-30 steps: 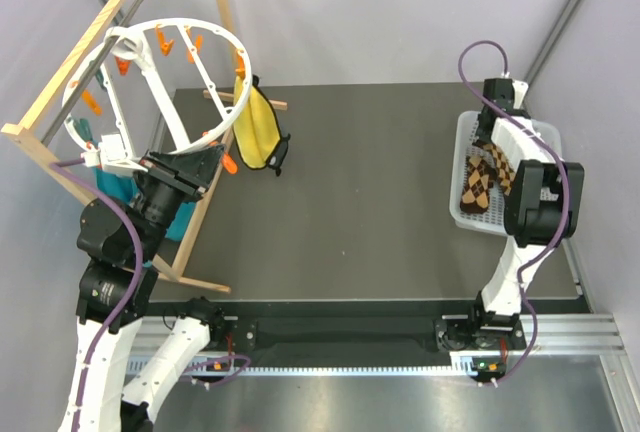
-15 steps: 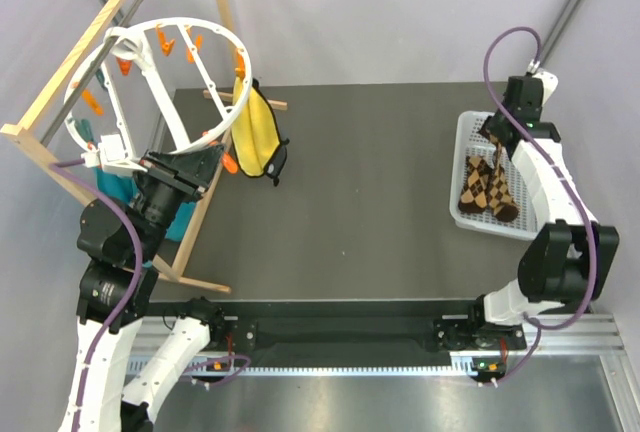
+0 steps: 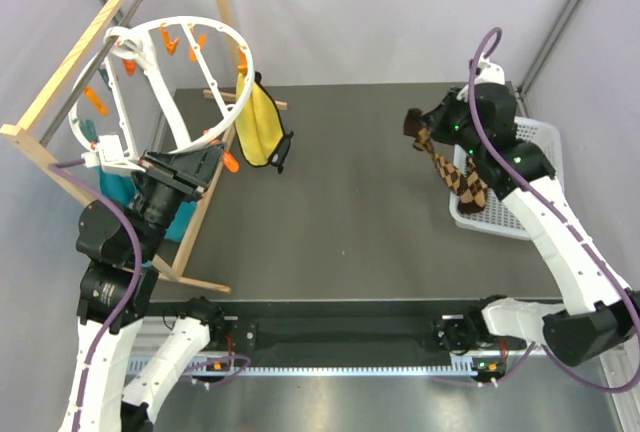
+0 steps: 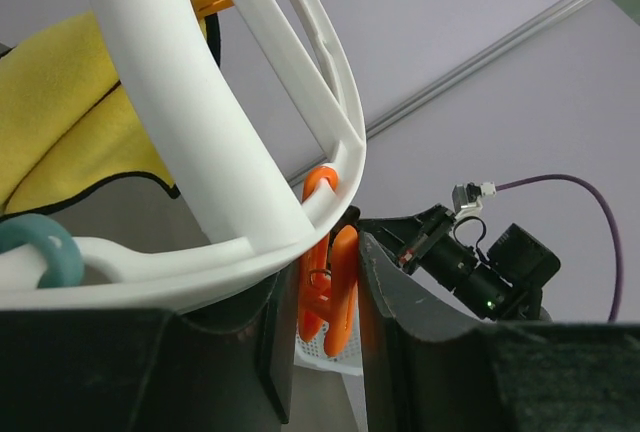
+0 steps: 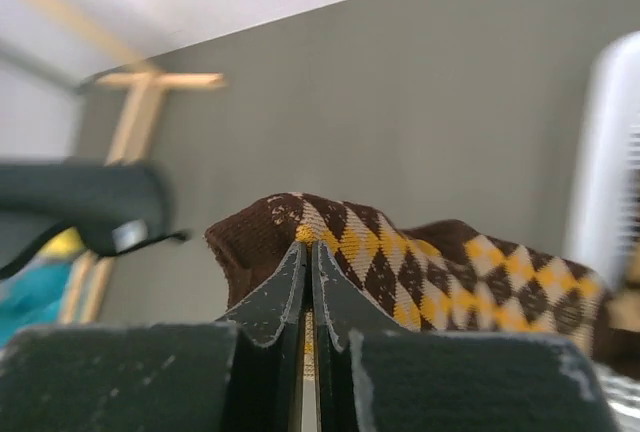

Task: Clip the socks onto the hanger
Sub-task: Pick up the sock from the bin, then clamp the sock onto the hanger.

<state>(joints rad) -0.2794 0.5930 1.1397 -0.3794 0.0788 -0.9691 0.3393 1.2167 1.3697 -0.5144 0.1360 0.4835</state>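
right jaws: swung up and left, out over the counter [image 3: 350, 192] | one sock: lifted from basket [image 3: 505, 224], now dangling beneath jaws, basket at their right

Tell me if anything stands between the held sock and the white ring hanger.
Only the yellow cloth, hanging by the hanger's rim on the side facing the sock in the right gripper; otherwise nothing visible.

Left arm [image 3: 110, 234] & right arm [image 3: 560, 227] showing white links w/ black joints, purple cables [image 3: 484, 42] trailing; right gripper [image 5: 310, 252] fingers [image 5: 265, 302] looking dark grey.
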